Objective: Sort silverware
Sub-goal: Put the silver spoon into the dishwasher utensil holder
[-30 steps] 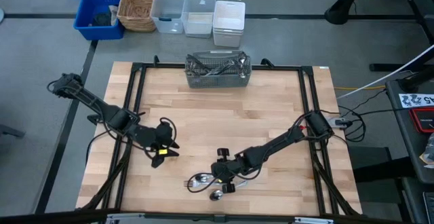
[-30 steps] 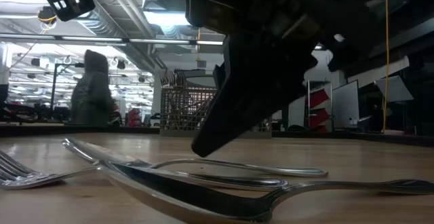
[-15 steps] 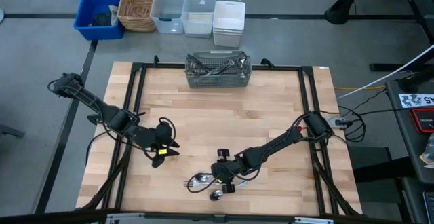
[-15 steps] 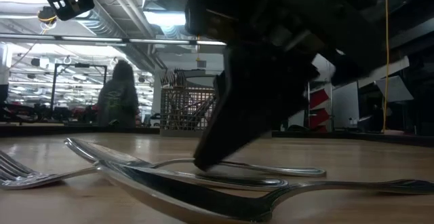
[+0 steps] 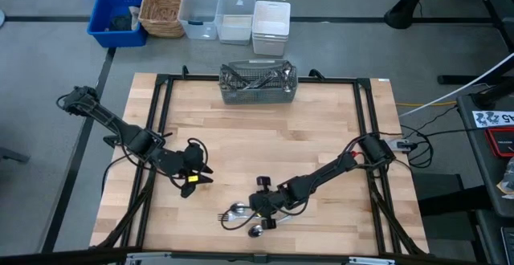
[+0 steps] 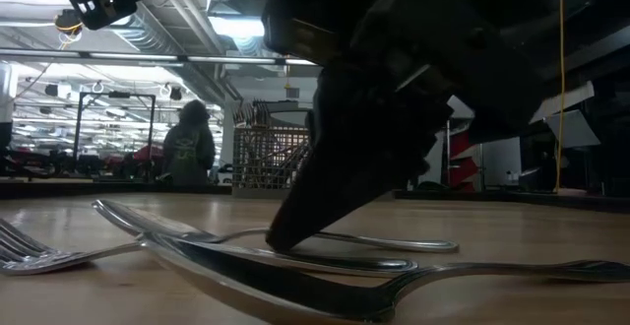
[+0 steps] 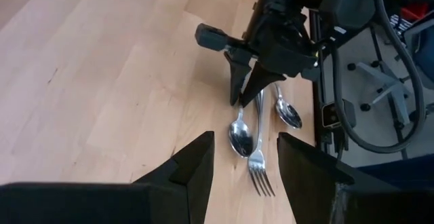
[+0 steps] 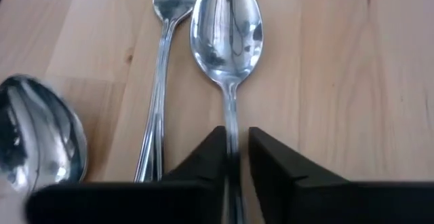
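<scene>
On table, left half: left gripper [image 5: 195, 171] hovered high over bare wood, fingers spread apart, nothing between them. Waiting arm.
Near front edge, centre: three loose pieces lay side by side, a fork [image 5: 227, 216], a spoon [image 5: 239, 212] and a second spoon [image 5: 257, 230]. In the left wrist view, spoon [image 7: 240, 137] and fork [image 7: 258, 160] were touching or nearly so; second spoon [image 7: 287, 113] just beside.
Right gripper [image 5: 267, 213]: down at table level over those pieces. Right wrist view showed its fingers [image 8: 207, 155] nearly closed, straddling the handle of the spoon [image 8: 227, 27], only a slim gap each side. Couldn't tell whether pads were pressing the handle yet. Fork [image 8: 166, 0] lay just beside that spoon.
Back edge, centre: wire-mesh basket [image 5: 258, 84] still held the bulk of the silverware [image 5: 255, 75], well apart from both grippers.
Beyond table: a row of bins [image 5: 236, 14], not involved.
Step (my read): closing on the spoon handle for a pick. Task early, most pieces unsorted.
Next move (my read): finish the close, then lift straight up so the neighbouring fork doesn't drag along. Thin handle flat on wood, easy to slip.
</scene>
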Controlling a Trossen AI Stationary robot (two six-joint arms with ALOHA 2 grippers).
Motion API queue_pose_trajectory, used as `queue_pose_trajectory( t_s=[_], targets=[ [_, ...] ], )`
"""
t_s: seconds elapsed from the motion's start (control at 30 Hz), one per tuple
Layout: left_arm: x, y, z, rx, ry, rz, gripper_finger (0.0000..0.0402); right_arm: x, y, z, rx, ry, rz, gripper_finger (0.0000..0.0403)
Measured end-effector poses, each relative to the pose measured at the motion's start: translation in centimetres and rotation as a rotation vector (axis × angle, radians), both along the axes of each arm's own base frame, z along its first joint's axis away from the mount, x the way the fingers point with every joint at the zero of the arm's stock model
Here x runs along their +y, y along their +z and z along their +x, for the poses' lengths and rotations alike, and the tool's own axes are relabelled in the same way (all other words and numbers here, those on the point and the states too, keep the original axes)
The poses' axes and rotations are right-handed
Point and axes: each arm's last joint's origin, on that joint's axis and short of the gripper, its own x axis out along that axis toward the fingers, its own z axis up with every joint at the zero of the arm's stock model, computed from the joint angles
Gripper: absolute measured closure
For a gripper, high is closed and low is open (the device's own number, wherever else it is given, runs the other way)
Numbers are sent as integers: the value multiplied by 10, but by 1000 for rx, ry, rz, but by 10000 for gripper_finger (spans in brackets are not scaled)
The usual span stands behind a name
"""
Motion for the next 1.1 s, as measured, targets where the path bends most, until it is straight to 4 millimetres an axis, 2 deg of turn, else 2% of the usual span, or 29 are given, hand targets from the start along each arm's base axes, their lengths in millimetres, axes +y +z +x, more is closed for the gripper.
queue_pose_trajectory(
  t_s=[0.1,0.17,0.37,0.53,0.8,0.93,1.1],
  targets=[
    [0,0,0,0,4,-5,254,0,0,1,-13,-26,15,373],
    [0,0,0,-2,11,-4,254,-2,1,3,-19,-70,32,390],
    [2,0,1,-22,59,26,254,-8,3,4,-35,-209,54,373],
    [2,1,1,-25,68,33,254,-15,18,5,-66,-234,67,394],
    [3,1,1,-36,90,52,254,-33,65,-2,-165,-349,-12,383],
    [4,1,1,-52,126,77,254,-51,96,-14,-204,-451,-112,389],
    [7,2,2,-75,183,112,254,-82,138,-28,-326,-660,-282,385]
  ],
)
